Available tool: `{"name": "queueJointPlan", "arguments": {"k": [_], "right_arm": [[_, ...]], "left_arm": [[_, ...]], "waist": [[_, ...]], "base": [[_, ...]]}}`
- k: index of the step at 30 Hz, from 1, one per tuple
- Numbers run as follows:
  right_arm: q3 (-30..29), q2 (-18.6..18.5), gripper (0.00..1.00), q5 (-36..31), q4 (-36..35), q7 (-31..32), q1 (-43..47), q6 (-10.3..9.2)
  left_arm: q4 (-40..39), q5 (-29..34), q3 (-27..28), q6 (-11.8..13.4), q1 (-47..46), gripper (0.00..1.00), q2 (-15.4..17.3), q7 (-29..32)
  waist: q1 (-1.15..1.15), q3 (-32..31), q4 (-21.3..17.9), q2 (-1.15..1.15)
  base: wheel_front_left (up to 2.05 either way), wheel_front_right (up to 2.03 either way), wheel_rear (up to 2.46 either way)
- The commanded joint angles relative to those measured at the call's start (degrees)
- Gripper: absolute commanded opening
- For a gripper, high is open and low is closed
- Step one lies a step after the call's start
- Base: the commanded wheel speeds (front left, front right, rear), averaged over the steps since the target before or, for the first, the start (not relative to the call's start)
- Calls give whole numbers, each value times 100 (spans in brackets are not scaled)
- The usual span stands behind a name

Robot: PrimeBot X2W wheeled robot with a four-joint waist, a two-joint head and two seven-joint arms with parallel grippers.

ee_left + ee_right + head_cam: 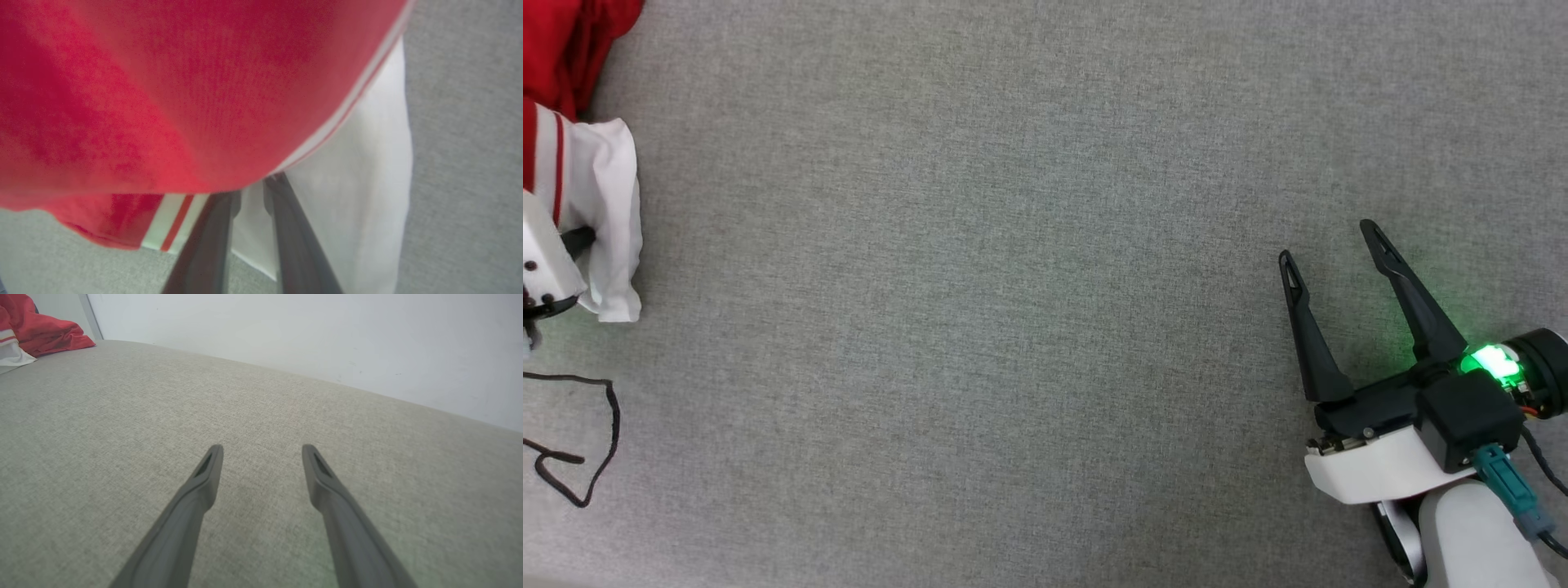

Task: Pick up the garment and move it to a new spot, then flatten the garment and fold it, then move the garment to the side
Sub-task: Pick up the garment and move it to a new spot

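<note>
Garment (pixel 204 90) blurred close to lens, draped over left gripper (pixel 253 185); jaws narrow, pinching it, tips hidden. Head view cuts garment off at far-left edge. Right gripper (pixel 1327 241) spread wide above grey surface (pixel 1013 327).

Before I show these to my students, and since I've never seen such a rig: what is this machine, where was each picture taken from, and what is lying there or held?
It is a robot with two arms, each ending in a gripper with two long dark fingers. One picture looks down from a camera on its head. The other two come from cameras on its left and right wrists, looking along the fingers. Before it lies a grey woven fabric surface, with a white wall behind. At the robot's far left is a bunched red jersey shirt with white sleeves and striped trim. The left gripper has its fingers nearly together on the cloth, apparently pinching it. The right gripper is open and holds nothing. A thin black cord lies nearby.
</note>
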Motion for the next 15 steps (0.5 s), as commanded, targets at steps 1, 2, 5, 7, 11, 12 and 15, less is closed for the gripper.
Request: {"name": "queueJointPlan", "arguments": {"k": [1,2,5,7,11,12,15], "right_arm": [[-3,13,100,-33,37,-18,-76,-6],[2,21,100,-34,56,-19,-81,-6],[0,40,100,-6,149,-23,-81,-6],[1,59,100,22,235,-26,-53,-6],[-13,92,100,83,384,-27,-19,-6],[-35,101,100,94,419,-28,-2,-6],[-60,140,100,154,515,-29,68,-6]], "left_arm": [[214,-161,-286,-71,417,0,-424,99],[193,-233,-330,-72,432,0,-389,59],[80,-395,-462,-72,478,0,-252,-151],[-19,-484,-494,-70,454,0,-140,-428],[-372,-464,-600,-46,338,0,181,-1291],[-465,-468,-648,-45,302,0,216,-1516],[-795,-520,-799,-40,210,0,288,-2085]], "waist": [[0,-59,15,0],[0,-94,19,0],[0,-267,25,0],[0,-438,25,0],[0,-833,8,0],[0,-962,9,0],[0,-1327,-17,0]], "base": [[0,0,0],[0,0,0],[0,0,0],[0,0,0],[0,0,0],[0,0,0],[0,0,0]]}}
